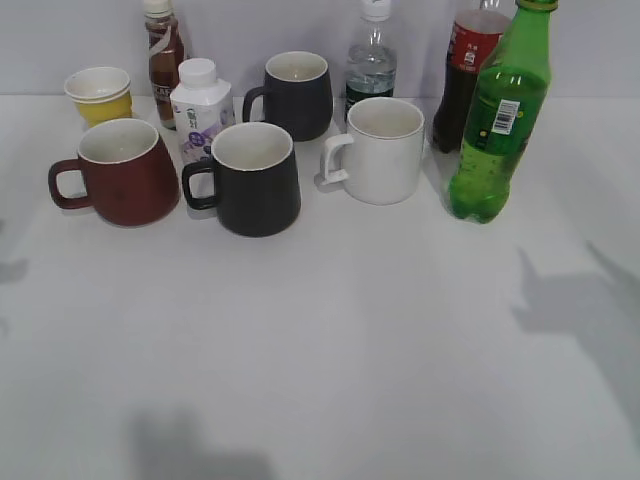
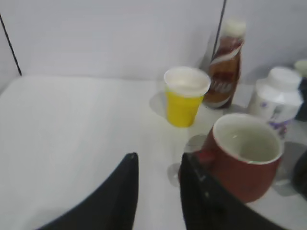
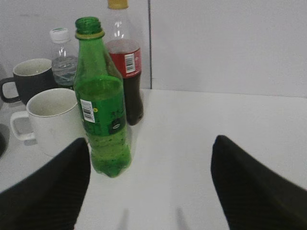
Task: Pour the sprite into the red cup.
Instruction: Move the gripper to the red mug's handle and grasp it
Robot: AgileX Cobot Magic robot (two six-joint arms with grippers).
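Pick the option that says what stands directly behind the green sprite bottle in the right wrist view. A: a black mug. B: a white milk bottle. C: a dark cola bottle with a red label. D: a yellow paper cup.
C: in the right wrist view the dark cola bottle with its red label rises just behind the sprite bottle, and the exterior view shows the same pair standing next to each other at the right end of the row.

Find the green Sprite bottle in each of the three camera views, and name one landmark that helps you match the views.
Exterior view: the Sprite bottle stands far right, in front of the cola bottle.
Left wrist view: not in it.
Right wrist view: left of centre, uncapped, between the open fingers.
Shared landmark: the white mug, just left of the bottle in the exterior and right wrist views.
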